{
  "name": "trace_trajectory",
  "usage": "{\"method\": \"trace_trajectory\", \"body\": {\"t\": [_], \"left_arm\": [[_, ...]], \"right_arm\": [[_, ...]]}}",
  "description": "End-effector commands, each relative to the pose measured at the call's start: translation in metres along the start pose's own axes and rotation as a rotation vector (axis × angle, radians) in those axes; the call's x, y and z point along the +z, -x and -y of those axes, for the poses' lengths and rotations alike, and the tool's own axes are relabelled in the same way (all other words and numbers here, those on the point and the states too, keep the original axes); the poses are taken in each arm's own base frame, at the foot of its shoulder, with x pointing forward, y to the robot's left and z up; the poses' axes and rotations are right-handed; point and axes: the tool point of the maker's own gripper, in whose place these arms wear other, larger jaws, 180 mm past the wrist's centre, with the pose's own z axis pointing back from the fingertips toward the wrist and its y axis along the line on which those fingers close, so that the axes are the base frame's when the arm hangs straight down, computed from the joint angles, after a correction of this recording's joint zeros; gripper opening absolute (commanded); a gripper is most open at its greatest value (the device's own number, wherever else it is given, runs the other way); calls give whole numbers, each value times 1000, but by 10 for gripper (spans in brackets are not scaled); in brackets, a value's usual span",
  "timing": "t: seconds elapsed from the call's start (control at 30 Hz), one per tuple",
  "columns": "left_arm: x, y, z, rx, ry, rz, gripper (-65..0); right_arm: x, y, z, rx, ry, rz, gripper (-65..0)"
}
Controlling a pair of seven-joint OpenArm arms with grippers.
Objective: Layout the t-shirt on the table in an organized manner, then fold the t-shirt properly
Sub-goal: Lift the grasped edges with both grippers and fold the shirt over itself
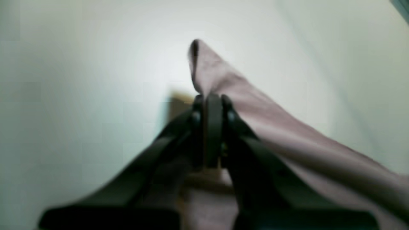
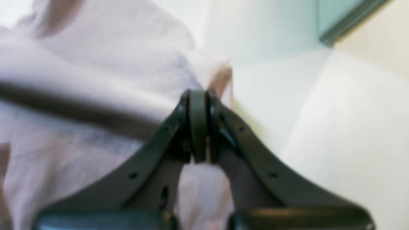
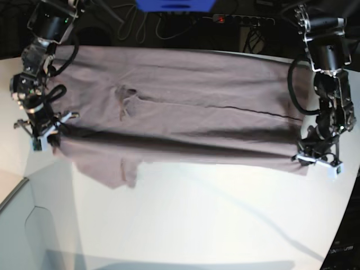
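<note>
white and smooth, the broad bench [image 3: 197, 219] with its curved edge carries the dusty mauve cotton t-shirt [image 3: 185, 107], spread wide across its far half, one short sleeve [image 3: 121, 169] hanging toward the near side. dark cables and a blue object lie behind it. the left pincer [image 1: 209, 99] is clamped on a folded edge of the fabric at the shirt's end; the right pincer [image 2: 198, 95] is likewise pinched tight on cloth at the opposite end.

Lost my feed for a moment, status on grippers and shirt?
Left gripper and right gripper both shut on the t-shirt, one at each end. Near edge lifted, stretched across the table. Nothing in the way.
</note>
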Motion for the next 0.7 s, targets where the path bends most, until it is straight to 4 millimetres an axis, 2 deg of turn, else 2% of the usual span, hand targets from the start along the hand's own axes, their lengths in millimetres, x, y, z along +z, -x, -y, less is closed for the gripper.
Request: {"method": "trace_trajectory", "body": {"t": [0.0, 0.07, 0.17, 0.37, 0.53, 0.67], "left_arm": [[3, -19, 1, -13, 5, 44, -650], [6, -10, -5, -13, -4, 29, -650], [10, 9, -16, -15, -23, -4, -650], [18, 39, -31, -17, -51, -57, -650], [18, 52, -34, -7, -57, -83, -650], [18, 57, -30, 0, -49, -89, -648]], "right_arm": [[6, -19, 8, -14, 15, 78, -650], [17, -13, 4, -45, 4, 89, -650], [31, 9, -2, -38, -2, 48, -650], [45, 38, -6, -40, -12, -15, -650], [49, 54, -9, -50, -20, -54, -650], [50, 57, -11, -52, -22, -58, -650]]}}
